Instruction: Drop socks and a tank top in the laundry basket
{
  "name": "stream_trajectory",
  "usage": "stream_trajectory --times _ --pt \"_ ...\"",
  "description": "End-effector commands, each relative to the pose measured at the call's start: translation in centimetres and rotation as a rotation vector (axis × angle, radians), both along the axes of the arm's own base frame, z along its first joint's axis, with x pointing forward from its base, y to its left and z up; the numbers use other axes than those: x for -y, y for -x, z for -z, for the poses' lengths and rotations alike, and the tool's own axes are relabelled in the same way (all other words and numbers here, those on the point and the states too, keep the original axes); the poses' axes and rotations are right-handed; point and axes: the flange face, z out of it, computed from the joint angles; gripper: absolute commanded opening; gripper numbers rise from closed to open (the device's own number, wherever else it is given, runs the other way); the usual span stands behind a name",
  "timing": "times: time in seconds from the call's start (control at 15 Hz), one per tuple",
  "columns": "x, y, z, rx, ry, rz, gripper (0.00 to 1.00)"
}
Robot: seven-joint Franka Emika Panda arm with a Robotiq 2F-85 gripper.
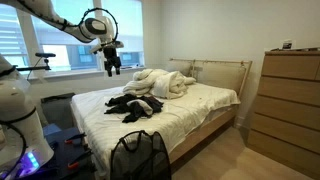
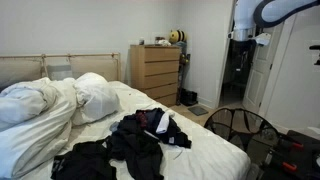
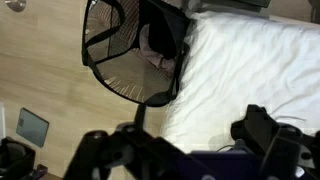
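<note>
The gripper [image 1: 112, 64] hung high above the bed [image 1: 205, 100], jaws spread fully wide and holding nothing. The laundry basket [image 1: 138, 156] stood upright on the floor against the bed's foot. Dark clothes [image 1: 135, 103] lay heaped on the mattress, well below the gripper.

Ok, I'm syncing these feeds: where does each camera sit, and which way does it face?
Exterior view: by the bed's foot, facing headboard and window; arm and gripper upper left.
Exterior view: on the bed's window side, facing dresser and doorway; arm upper right.
Wrist view: looks down on laundry basket and bed; open gripper below.
Shared: all show laundry basket and bed.
</note>
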Motion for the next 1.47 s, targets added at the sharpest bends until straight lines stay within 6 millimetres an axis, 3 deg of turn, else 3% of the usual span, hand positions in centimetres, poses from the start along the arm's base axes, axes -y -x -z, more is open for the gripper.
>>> stream_trajectory --times 0.0,0.27,0.47,1.0,1.4 --pt "0.0 0.0 -0.1 0.0 0.0 0.0 1.0" --pt "0.0 0.0 -0.1 0.0 0.0 0.0 1.0" --pt "-1.8 -1.9 1.3 0.035 0.008 -0.003 1.0" --pt "-7.6 -10.6 11.1 0.113 -0.004 0.095 1.0" --pt "-12.9 -15.0 16.0 -0.025 0.021 -0.182 1.0"
